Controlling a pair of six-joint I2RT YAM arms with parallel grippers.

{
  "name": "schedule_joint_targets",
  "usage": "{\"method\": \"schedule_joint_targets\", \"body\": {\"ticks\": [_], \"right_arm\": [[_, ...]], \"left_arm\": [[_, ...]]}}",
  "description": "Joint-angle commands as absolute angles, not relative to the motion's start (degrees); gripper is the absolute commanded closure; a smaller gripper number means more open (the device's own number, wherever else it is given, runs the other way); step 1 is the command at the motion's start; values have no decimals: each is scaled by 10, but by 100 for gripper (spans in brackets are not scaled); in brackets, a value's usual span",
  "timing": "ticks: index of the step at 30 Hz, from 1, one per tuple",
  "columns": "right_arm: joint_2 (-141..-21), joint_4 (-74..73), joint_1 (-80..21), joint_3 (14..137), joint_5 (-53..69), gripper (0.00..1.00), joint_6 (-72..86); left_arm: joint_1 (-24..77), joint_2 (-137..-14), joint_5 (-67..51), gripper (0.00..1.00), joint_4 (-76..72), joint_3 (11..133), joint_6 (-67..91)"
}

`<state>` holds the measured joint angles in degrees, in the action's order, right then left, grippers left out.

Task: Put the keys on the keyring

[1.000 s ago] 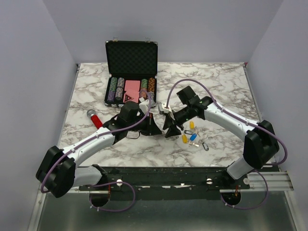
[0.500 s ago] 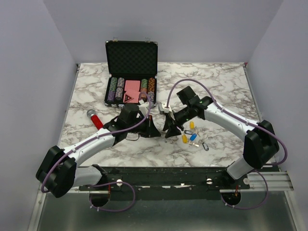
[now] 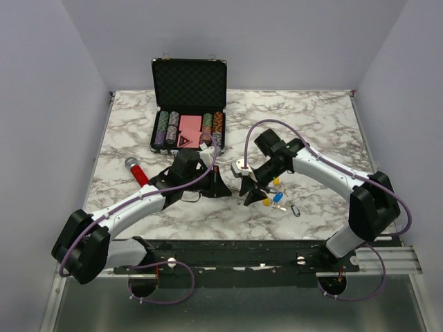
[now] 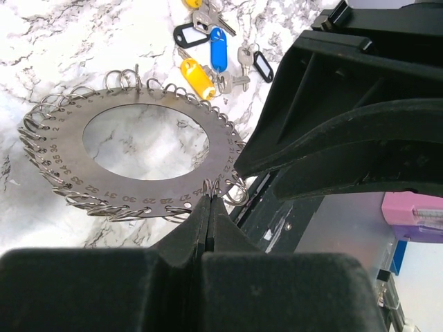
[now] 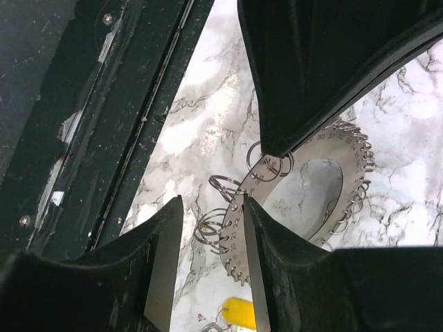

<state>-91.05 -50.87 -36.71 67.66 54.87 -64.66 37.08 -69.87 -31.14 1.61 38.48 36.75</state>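
Closely, left tool (image 4: 209, 205) grasps keyring (image 4: 142, 187), right tool (image 5: 211, 207) released astride it, keys (image 4: 196, 77) beside, case (image 3: 188, 83) behind

Lab enclosure: plain walls (image 3: 41, 104), marble-print table (image 3: 311, 117), mounting rail (image 3: 235, 263).

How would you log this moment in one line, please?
left pincer: shut on keyring rim | right pincer: open at keyring edge | keys: loose on table beside keyring
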Motion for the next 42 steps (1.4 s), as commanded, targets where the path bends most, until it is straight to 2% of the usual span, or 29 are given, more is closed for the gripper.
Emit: {"method": "schedule_joint_targets", "body": {"ticks": [1, 16, 28, 34, 42], "right_arm": [[-917, -508, -370, 680, 552, 52, -653], [-953, -455, -370, 708, 582, 47, -545], [-972, -494, -370, 718, 647, 57, -563], [-980, -457, -370, 715, 642, 64, -514], [-982, -395, -370, 701, 619, 67, -442]], "left_arm": [[368, -688, -329, 100, -15, 380, 375], [368, -694, -343, 100, -22, 379, 371], [368, -695, -333, 100, -22, 376, 372], [368, -694, -334, 100, -24, 373, 369], [367, -693, -336, 100, -36, 363, 374]]}}
